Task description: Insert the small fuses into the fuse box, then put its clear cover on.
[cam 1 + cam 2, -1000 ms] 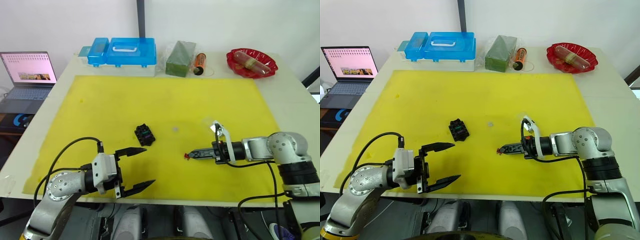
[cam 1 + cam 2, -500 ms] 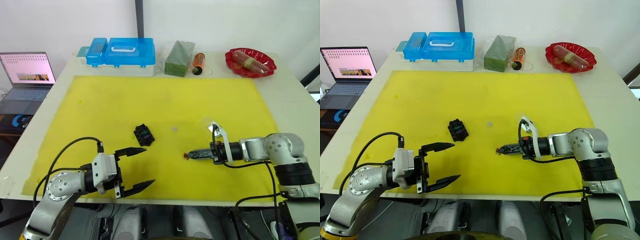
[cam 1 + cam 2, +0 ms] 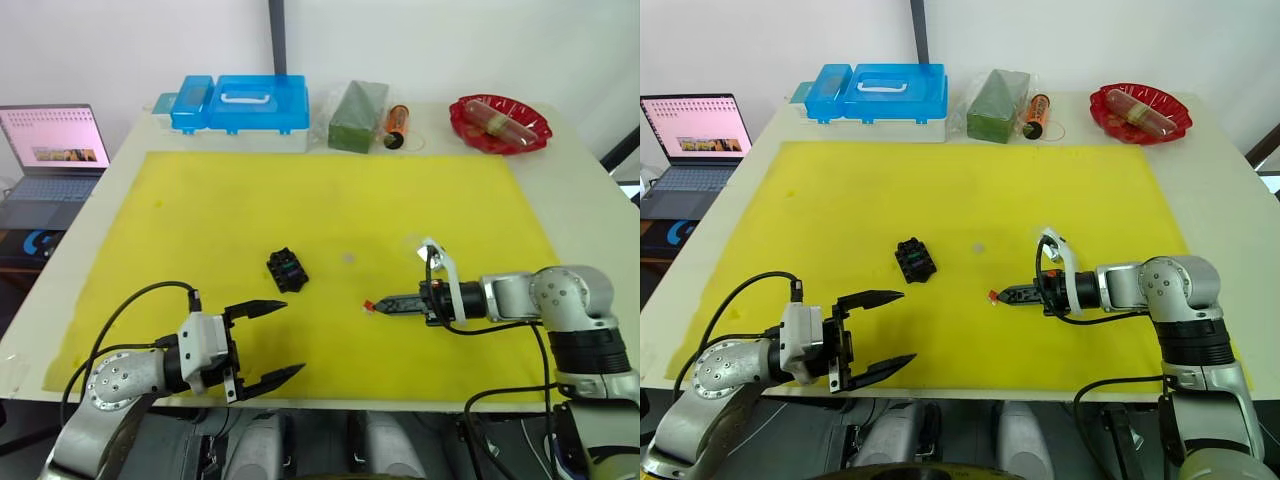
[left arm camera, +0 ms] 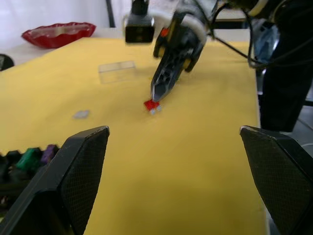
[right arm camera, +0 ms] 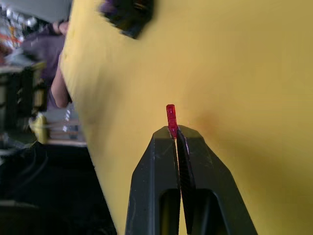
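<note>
The fuse box, a small black block, lies on the yellow mat left of centre. It holds a green fuse and a purple fuse. My right gripper is shut on a red fuse, also seen as the red fuse, held low over the mat to the right of the box. A pale grey fuse lies loose on the mat behind it. The clear cover rests on the mat beyond the right gripper. My left gripper hangs open and empty at the near edge.
Along the table's far edge stand a blue-lidded case, a green packet, an orange cylinder and a red dish. A laptop sits off the table to the left.
My right gripper has closed on the red fuse. The left gripper has sunk a little toward the near edge, still open.
</note>
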`<action>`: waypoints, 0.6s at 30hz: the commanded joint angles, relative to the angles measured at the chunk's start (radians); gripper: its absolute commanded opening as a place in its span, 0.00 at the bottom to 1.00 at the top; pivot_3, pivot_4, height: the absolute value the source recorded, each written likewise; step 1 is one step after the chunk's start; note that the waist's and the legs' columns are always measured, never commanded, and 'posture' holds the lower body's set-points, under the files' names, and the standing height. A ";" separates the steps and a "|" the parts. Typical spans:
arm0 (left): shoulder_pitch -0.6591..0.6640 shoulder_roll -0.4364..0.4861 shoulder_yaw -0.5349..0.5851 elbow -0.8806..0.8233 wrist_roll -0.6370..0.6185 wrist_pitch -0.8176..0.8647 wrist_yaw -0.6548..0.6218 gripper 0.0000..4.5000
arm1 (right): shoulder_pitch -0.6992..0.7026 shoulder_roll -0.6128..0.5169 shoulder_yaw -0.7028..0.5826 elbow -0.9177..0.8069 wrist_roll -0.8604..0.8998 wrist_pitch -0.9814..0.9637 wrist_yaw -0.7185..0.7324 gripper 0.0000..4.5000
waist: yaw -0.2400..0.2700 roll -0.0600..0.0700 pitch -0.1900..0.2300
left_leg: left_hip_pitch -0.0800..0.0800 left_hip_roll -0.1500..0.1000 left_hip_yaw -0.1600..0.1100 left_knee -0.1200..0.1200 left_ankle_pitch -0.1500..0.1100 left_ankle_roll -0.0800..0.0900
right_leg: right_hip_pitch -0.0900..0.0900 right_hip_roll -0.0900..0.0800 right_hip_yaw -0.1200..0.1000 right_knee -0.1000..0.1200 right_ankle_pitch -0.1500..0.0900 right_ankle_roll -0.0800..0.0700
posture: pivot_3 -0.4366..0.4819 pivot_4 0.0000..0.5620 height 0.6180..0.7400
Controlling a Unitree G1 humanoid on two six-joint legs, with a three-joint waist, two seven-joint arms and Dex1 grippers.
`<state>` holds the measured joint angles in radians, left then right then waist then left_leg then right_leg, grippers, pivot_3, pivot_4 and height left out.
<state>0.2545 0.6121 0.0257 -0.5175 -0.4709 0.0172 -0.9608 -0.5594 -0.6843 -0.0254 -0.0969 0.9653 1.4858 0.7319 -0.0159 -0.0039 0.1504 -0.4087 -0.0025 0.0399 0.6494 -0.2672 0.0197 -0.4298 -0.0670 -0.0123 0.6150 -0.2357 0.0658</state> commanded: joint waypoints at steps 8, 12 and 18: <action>-0.015 -0.085 0.076 0.033 0.007 0.062 0.197 1.00 | -0.372 0.050 0.341 -0.049 -0.419 -0.658 0.215 0.00 | 0.005 0.000 0.000 | 0.000 0.000 0.000 -0.001 0.000 0.000 | 0.000 0.000 -0.001 0.001 0.000 0.000 | 0.48 0.27 1.00; -0.036 -0.114 0.085 0.082 -0.002 0.056 0.214 1.00 | -0.440 0.143 0.406 0.070 -0.538 -0.852 0.268 0.00 | 0.001 0.000 0.000 | 0.000 -0.002 0.000 0.000 0.000 0.000 | 0.001 -0.002 -0.001 0.000 0.000 0.000 | 0.48 0.27 1.00; -0.087 -0.140 0.108 0.186 0.085 -0.022 0.261 1.00 | -0.520 0.212 0.543 0.225 -0.722 -1.011 0.381 0.00 | 0.000 -0.001 0.000 | 0.000 -0.003 0.001 -0.001 0.000 0.000 | -0.002 -0.004 -0.001 0.004 0.001 0.000 | 0.48 0.27 1.00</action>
<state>0.1778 0.4698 0.1105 -0.3271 -0.4004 0.0157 -0.7141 -1.0568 -0.4779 0.5110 0.1021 0.2867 0.5163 1.0868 -0.0163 -0.0044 0.1501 -0.4082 -0.0056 0.0410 0.6485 -0.2670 0.0194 -0.4314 -0.0708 -0.0138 0.6192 -0.2352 0.0660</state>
